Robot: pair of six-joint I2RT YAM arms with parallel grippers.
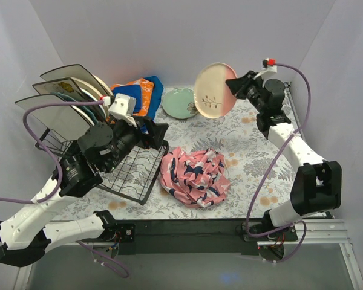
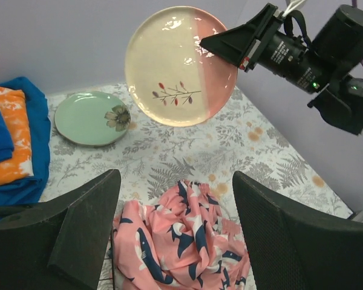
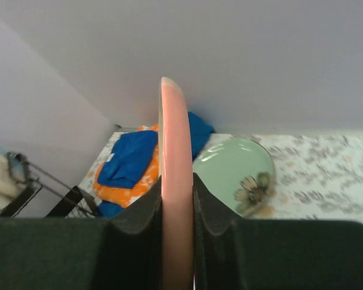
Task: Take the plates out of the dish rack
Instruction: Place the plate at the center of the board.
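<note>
My right gripper [image 1: 237, 86] is shut on the rim of the cream-and-pink plate [image 1: 213, 90] and holds it on edge in the air at the back. That plate shows from the left wrist [image 2: 176, 65] and edge-on between the right fingers [image 3: 175, 181]. The mint green plate with a flower [image 1: 180, 103] lies flat on the table below it, also seen from the left wrist [image 2: 91, 118] and right wrist [image 3: 236, 172]. The black dish rack [image 1: 130, 166] stands at the left with several plates [image 1: 60, 99] upright in it. My left gripper [image 1: 159, 134] is open and empty over the rack's right side.
A crumpled pink patterned cloth [image 1: 193, 175] lies mid-table, right of the rack, and shows between my left fingers [image 2: 181, 241]. Folded blue-orange cloths [image 1: 142, 93] sit at the back between rack and mint plate. Walls close in on the left, back and right.
</note>
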